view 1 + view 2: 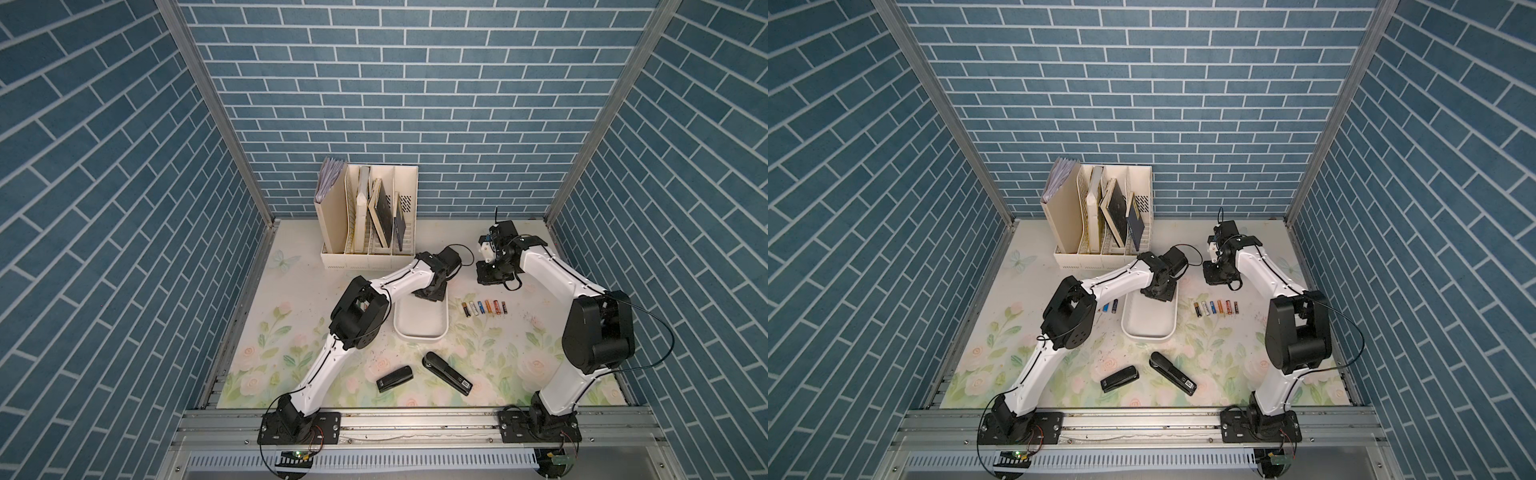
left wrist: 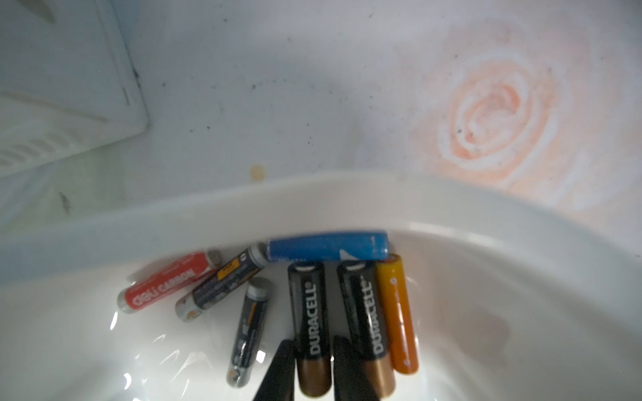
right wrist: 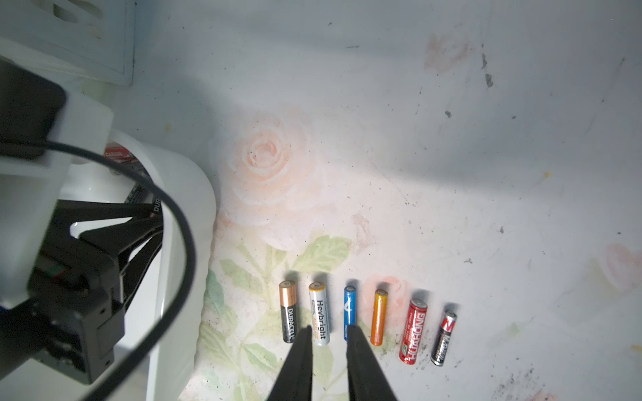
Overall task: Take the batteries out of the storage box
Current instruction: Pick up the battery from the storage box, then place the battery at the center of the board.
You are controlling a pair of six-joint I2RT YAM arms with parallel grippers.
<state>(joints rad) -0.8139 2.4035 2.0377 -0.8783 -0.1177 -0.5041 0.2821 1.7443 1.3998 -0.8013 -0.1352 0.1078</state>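
The white storage box lies mid-table. Inside it are several batteries: a red one, two dark slim ones, a blue one, an orange one and two black-and-copper ones. My left gripper reaches into the box, its fingers pressed on either side of the copper end of one black-and-copper battery. Right of the box, several batteries lie in a row on the mat. My right gripper hovers over that row, narrowly parted and holding nothing. More batteries lie left of the box.
A cream file holder with books stands at the back, close behind the left wrist. Two black staplers lie on the floral mat in front of the box. Blue brick walls close in three sides.
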